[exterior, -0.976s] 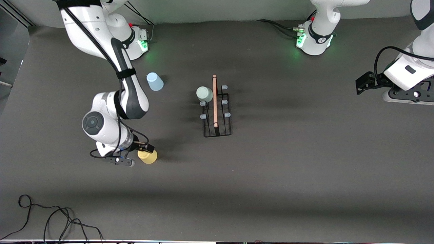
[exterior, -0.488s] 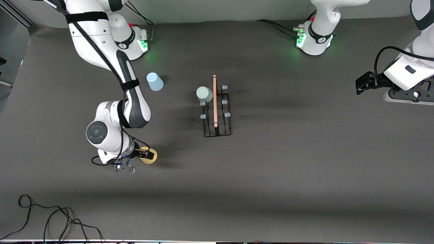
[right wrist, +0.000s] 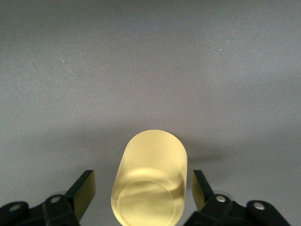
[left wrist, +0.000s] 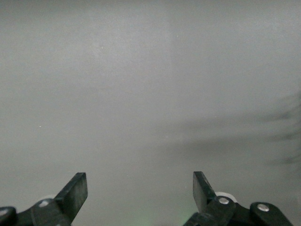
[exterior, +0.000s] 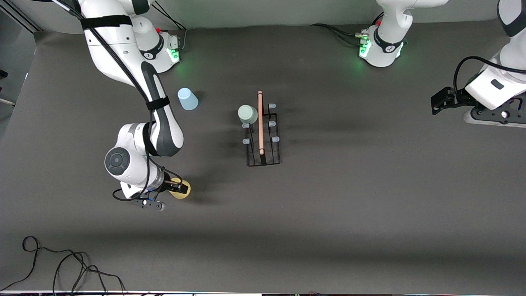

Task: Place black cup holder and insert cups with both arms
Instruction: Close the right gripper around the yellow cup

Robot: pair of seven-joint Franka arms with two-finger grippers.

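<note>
The yellow cup (exterior: 181, 191) (right wrist: 149, 179) stands on the table toward the right arm's end, nearer the front camera than the rack. My right gripper (exterior: 177, 189) (right wrist: 142, 184) is down around it, open, with a small gap between each finger and the cup's sides. The black cup holder (exterior: 263, 158) stands mid-table, and the pale green cup (exterior: 248, 114) sits on one of its pegs. The light blue cup (exterior: 187, 99) stands alone on the table near the right arm's base. My left gripper (exterior: 435, 102) (left wrist: 140, 188) waits open and empty over the left arm's end of the table.
Dark grey table mat (exterior: 370, 205) all round. A loose black cable (exterior: 61, 263) lies at the front corner on the right arm's end. Both green-lit arm bases (exterior: 380, 49) stand along the table's back edge.
My right gripper has come down over the yellow cup, and its fingers have narrowed toward the cup's sides. The left arm has not moved.
</note>
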